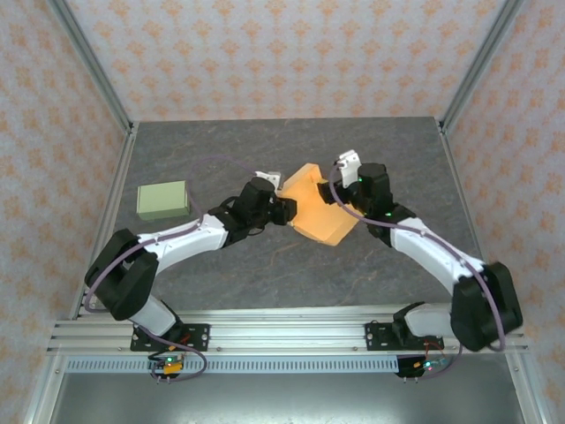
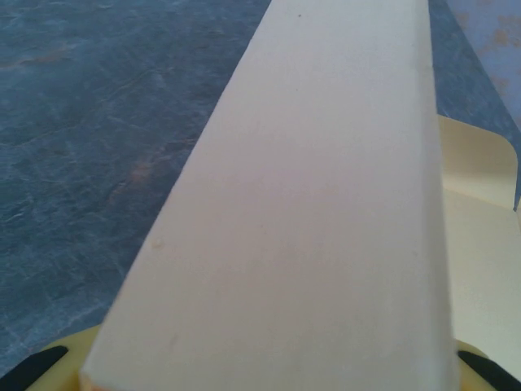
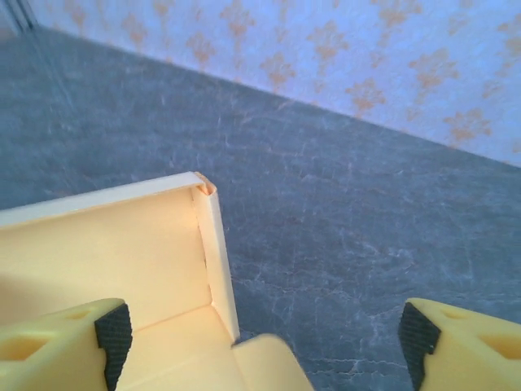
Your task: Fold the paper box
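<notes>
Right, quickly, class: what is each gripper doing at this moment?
Left gripper: closed on a wall of the paper box.
Right gripper: open, holding nothing.

We take this for a robotics lab test cell rather than a home, wallpaper or not. From above, a dark grey stone-look tabletop (image 1: 291,274) is boxed in at 9, 12 and 3 o'clock by flat panels (image 1: 265,53) printed with an orange floral pattern. The panels are framed by bare aluminium posts (image 1: 95,71) rising toward 11 and 1 o'clock. At 6 o'clock a slotted aluminium rail (image 1: 291,329) carries two robot arms, the left arm (image 1: 177,240) and the right arm (image 1: 437,256), with small wired boards (image 1: 168,362) below their bases.
</notes>
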You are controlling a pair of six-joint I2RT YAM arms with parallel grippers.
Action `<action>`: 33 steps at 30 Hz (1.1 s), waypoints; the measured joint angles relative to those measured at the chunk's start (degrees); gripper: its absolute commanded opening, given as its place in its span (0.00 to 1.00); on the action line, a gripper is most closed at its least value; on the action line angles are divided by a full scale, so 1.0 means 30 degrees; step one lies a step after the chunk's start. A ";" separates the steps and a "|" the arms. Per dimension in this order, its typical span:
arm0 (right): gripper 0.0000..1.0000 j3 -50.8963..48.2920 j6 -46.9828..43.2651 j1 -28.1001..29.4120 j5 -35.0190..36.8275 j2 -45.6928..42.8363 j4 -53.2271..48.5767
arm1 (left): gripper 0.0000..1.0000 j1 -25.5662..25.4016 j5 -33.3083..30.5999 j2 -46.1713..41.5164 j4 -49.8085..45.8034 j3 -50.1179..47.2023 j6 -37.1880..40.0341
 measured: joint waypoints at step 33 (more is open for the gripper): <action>0.09 0.6382 1.4309 -0.0656 -0.4721 0.6033 -0.9143 | 0.57 0.0962 0.0066 0.1938 0.5748 -0.1982 -0.5916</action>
